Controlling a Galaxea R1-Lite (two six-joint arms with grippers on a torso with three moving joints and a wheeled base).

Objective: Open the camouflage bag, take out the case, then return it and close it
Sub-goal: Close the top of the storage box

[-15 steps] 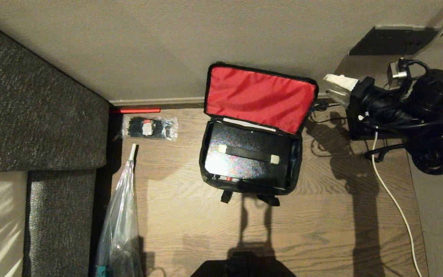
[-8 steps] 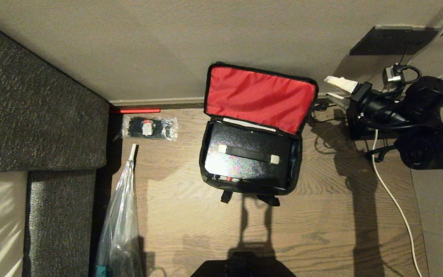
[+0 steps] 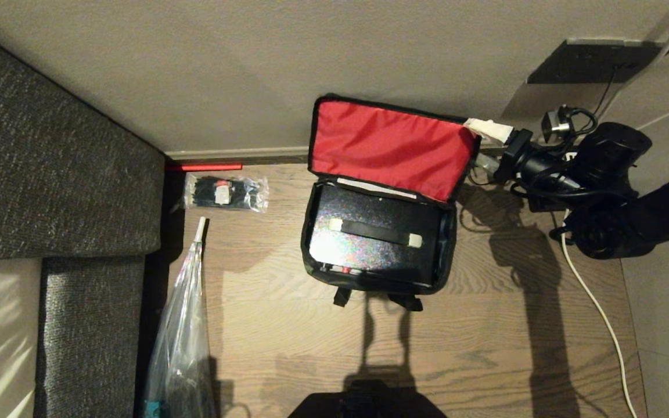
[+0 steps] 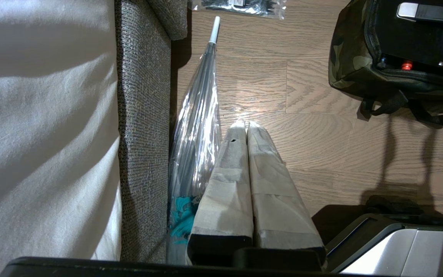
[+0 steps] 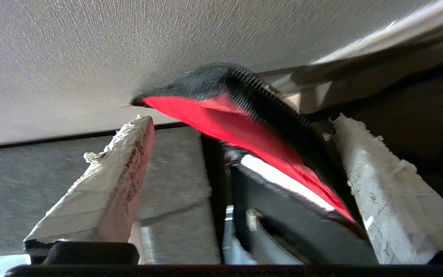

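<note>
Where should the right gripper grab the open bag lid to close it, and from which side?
Grip the camouflage bag lid's free right-hand top corner, coming from the right. The lid stands upright against the wall, and the open right gripper already straddles that edge.

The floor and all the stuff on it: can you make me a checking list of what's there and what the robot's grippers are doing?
Surface: wooden floor, meeting a beige wall.
Job's things: camouflage bag open, red-lined lid upright against the wall; case lying inside.
Clutter: clear packet of black ties; folded clear umbrella beside the sofa.
Grippers: right gripper open, straddling the lid's right corner; left gripper shut, hanging above the floor near the umbrella.
Cables: white cable across the floor at right.
Surroundings: grey sofa at left; dark panel on the wall.
</note>
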